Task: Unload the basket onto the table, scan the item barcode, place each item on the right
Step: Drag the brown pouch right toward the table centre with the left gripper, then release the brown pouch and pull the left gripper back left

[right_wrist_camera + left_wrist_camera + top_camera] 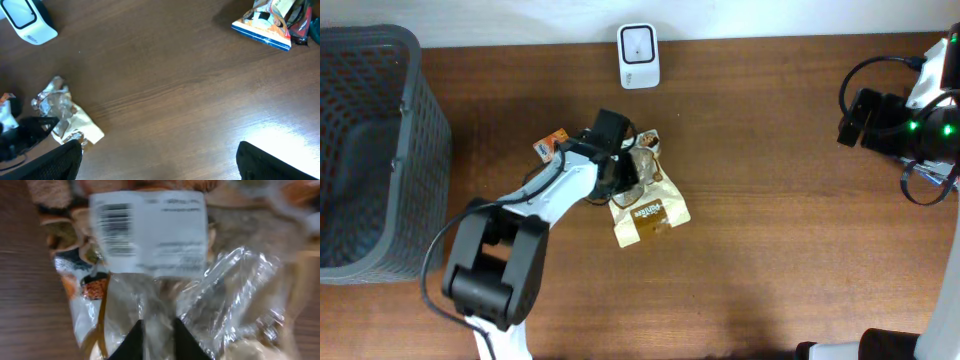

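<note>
Left claw [157,336]: pressed nearly together, pinching the clear crinkled film of the snack packet [650,205].
Snack packet: lying mid-tabletop [770,200], under the left arm's tip, well apart from the basket [420,120] at the left edge.
Barcode label [150,230]: white sticker facing the left wrist camera, bars at its left end.
Scanner [639,55]: white unit at the far edge, just beyond the packet.
Right claw [159,150]: spread wide, holding nothing, over bare wood.
</note>
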Motion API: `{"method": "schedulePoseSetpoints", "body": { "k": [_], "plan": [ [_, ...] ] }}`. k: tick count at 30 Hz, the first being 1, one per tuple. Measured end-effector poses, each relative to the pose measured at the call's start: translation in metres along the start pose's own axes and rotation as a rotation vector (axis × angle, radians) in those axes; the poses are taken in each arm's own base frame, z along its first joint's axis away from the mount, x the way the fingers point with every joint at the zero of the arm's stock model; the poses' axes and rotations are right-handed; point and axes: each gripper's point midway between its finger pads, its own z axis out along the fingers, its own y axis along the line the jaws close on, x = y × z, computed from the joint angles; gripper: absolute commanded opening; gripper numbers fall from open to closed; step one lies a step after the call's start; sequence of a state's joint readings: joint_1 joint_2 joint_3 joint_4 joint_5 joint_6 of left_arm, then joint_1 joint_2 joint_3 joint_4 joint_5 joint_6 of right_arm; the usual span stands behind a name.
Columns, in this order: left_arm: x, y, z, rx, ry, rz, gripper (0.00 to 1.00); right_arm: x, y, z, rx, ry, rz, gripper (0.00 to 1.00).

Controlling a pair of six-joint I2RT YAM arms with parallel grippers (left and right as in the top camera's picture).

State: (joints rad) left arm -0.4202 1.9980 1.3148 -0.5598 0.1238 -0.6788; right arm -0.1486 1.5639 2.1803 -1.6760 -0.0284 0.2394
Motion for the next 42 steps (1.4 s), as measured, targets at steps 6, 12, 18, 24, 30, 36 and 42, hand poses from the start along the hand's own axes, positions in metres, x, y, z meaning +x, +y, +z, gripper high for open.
{"method": "schedulePoseSetpoints", "body": {
  "k": [6, 12, 18, 24, 30, 36, 42],
  "plan": [
    [-0.007, -0.019, 0.001, 0.088, -0.021, -0.006, 0.08, 0.000, 0.000, 0.000, 0.000, 0.000, 0.000, 0.98],
    [-0.002, -0.063, 0.002, 0.205, -0.054, 0.067, 0.13, 0.000, 0.000, 0.000, 0.000, 0.000, 0.000, 0.98],
    [0.010, -0.113, 0.005, 0.327, -0.099, 0.199, 0.23, 0.000, 0.000, 0.000, 0.000, 0.000, 0.000, 0.98],
    [0.017, -0.120, 0.001, 0.341, -0.076, 0.298, 0.28, 0.000, 0.000, 0.000, 0.000, 0.000, 0.000, 0.99],
    [-0.021, -0.077, -0.046, 0.204, 0.016, 0.288, 0.80, 0.000, 0.000, 0.000, -0.001, -0.001, 0.000, 0.98],
    [-0.088, 0.005, -0.136, 0.053, -0.047, 0.106, 0.99, 0.000, 0.000, 0.000, 0.000, 0.000, 0.000, 0.98],
    [-0.123, 0.080, -0.177, -0.029, -0.137, -0.054, 0.99, 0.000, 0.000, 0.000, 0.000, 0.000, 0.000, 0.98]
  ]
}}
